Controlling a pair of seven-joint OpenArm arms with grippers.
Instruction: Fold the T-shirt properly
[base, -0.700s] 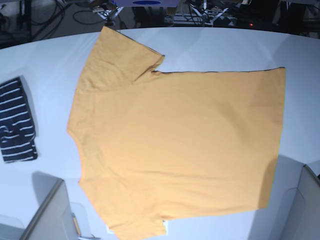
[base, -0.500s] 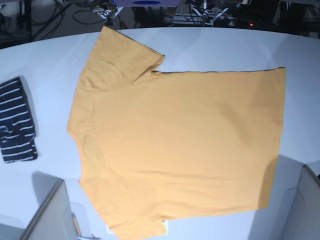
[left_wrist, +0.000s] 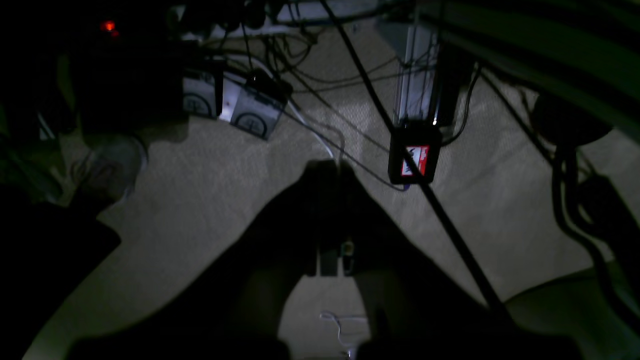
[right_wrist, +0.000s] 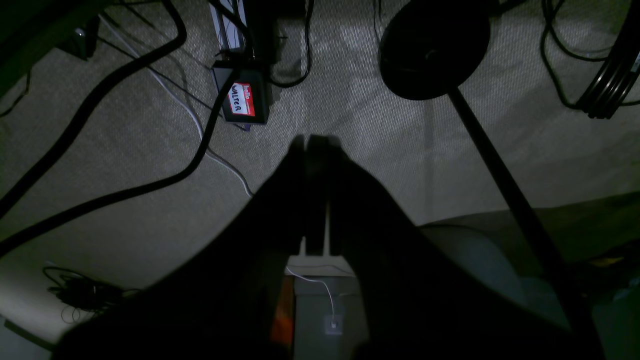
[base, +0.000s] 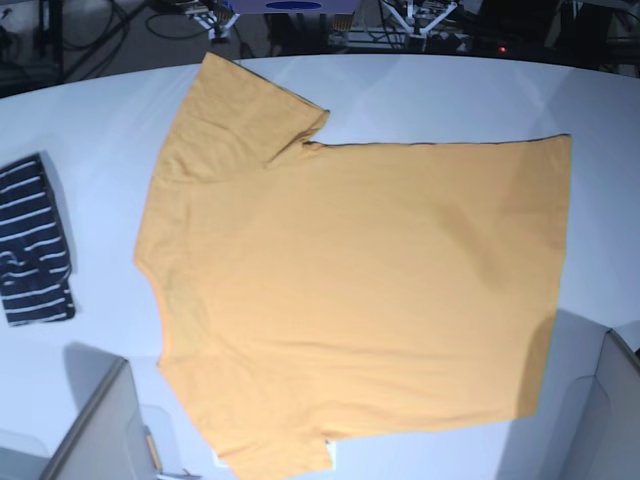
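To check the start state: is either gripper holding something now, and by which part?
Nothing is held. Left gripper and right gripper are shut over the floor; the T-shirt lies flat, untouched.

The orange-yellow T-shirt (base: 350, 290) lies spread flat and unfolded on the white table (base: 450, 90), neck toward the left.

T-shirt (base: 350, 290) lower sleeve cut off by the base view's bottom edge; striped garment (base: 35, 245) clipped at left.

T-shirt (base: 350, 290) lies spread flat on white table (base: 420, 95).
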